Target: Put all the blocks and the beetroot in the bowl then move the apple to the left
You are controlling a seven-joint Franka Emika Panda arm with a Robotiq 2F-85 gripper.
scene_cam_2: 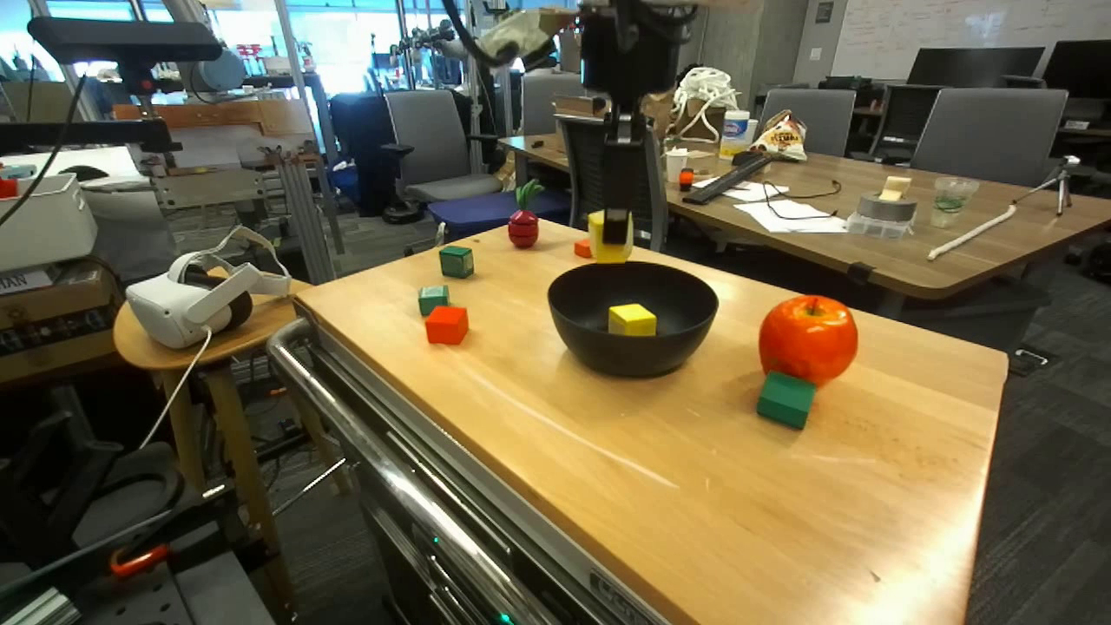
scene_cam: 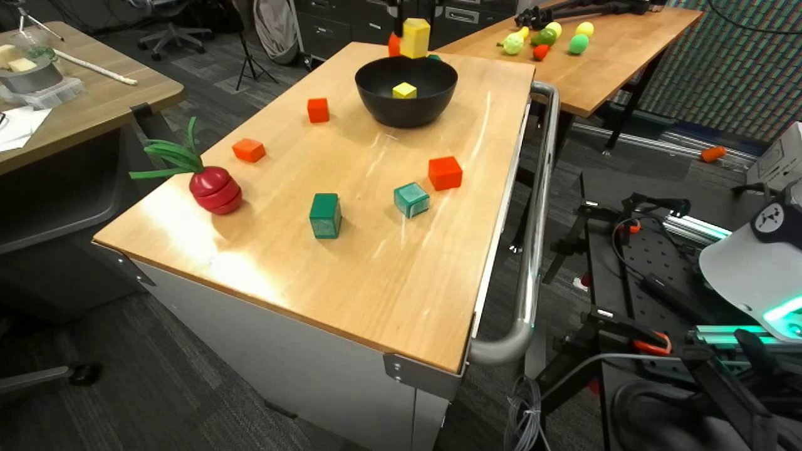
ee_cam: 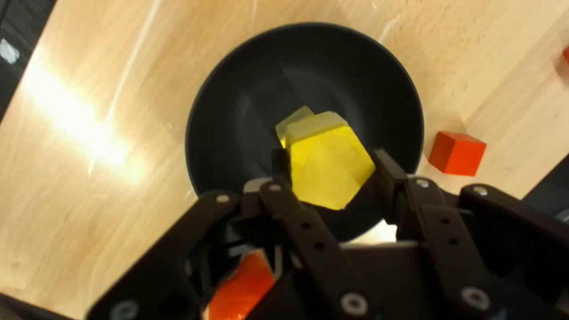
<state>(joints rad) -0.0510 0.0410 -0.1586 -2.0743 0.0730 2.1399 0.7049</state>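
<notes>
The jaws gripped a yellow block [ee_cam: 331,164] above the bowl [scene_cam_2: 599,351]. Open surface [scene_cam: 269,213] separated the beetroot [scene_cam: 216,190], near an edge, from a green block [scene_cam: 326,217].

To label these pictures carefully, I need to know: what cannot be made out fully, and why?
Apple, in an exterior view: mostly hidden by bowl and held yellow block.
Far green block, same view: mostly behind the bowl.
Lower yellow block, wrist view: partly behind held yellow block.
Rightmost red block, same view: cut off by right edge.
</notes>
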